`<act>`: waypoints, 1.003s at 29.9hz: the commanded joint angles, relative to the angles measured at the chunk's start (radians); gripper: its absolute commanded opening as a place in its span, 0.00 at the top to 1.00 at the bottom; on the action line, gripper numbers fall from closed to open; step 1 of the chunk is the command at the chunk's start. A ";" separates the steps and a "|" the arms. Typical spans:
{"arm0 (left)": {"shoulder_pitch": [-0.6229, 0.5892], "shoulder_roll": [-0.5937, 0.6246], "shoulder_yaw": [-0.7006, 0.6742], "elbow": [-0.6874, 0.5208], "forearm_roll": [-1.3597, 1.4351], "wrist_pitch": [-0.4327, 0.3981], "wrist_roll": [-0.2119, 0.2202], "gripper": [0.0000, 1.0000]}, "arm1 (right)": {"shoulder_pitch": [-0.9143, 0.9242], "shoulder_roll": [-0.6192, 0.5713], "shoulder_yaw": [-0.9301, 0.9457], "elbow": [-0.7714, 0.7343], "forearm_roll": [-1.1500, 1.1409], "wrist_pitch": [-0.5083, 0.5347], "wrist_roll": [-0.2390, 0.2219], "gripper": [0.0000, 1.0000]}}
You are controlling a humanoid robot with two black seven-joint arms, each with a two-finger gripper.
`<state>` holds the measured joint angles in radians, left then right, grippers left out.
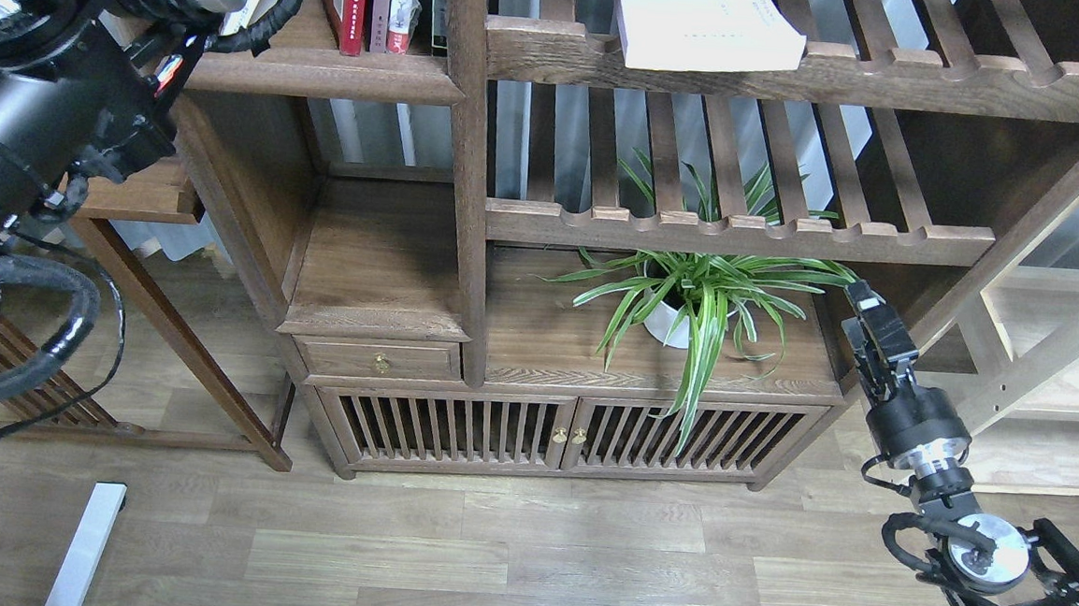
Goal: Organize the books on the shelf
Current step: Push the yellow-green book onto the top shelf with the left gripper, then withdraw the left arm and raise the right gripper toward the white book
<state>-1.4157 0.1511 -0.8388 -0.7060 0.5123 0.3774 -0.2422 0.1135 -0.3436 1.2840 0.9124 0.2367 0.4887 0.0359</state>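
Here, books stand on the shelf (329, 73), top left.
The left arm (36, 113) crowds it, gripper out of view; a nudge could topple the red book (350, 1). The right gripper (863, 299) idles low, finger state unclear.

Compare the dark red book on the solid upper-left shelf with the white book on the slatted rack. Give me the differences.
Pose: the dark red book stands upright, spine outward; the white book lies flat, its page edges facing out.
Support: the dark red book rests on the solid shelf beside other upright books; the white book lies alone on the slatted rack, overhanging its front rail.
Colour: one dark red, one white.
Both sit at about the same height.
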 commanded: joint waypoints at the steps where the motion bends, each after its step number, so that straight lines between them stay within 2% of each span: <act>1: 0.009 0.015 -0.025 -0.015 -0.001 0.000 -0.025 0.21 | 0.003 0.001 0.000 -0.003 0.001 0.000 -0.001 0.20; 5: 0.026 0.016 -0.046 -0.062 -0.001 0.027 -0.057 0.21 | 0.003 0.008 -0.009 -0.004 0.000 0.000 -0.001 0.20; 8: 0.026 0.016 -0.046 -0.084 -0.001 0.061 -0.057 0.19 | 0.005 0.011 -0.011 -0.015 -0.002 0.000 -0.001 0.19; 14: 0.040 0.065 -0.040 -0.099 -0.003 0.041 -0.045 0.09 | 0.009 0.017 -0.012 -0.052 -0.002 0.000 0.001 0.17; 17: 0.047 0.099 -0.040 -0.125 -0.026 -0.023 -0.040 0.06 | 0.018 0.026 -0.014 -0.058 -0.004 0.000 -0.001 0.17; 25: 0.063 0.186 -0.042 -0.110 -0.161 -0.308 -0.045 0.03 | 0.066 0.052 -0.034 -0.073 -0.010 0.000 -0.001 0.16; 28: 0.067 0.194 -0.046 -0.110 -0.196 -0.365 -0.051 0.02 | 0.072 0.054 -0.037 -0.073 -0.011 0.000 -0.001 0.14; 30: 0.077 0.194 -0.046 -0.109 -0.241 -0.434 -0.043 0.02 | 0.074 0.060 -0.046 -0.073 -0.011 0.000 -0.001 0.13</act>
<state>-1.3490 0.3425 -0.8841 -0.8167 0.3254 0.0268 -0.2903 0.1841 -0.2907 1.2478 0.8392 0.2264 0.4887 0.0355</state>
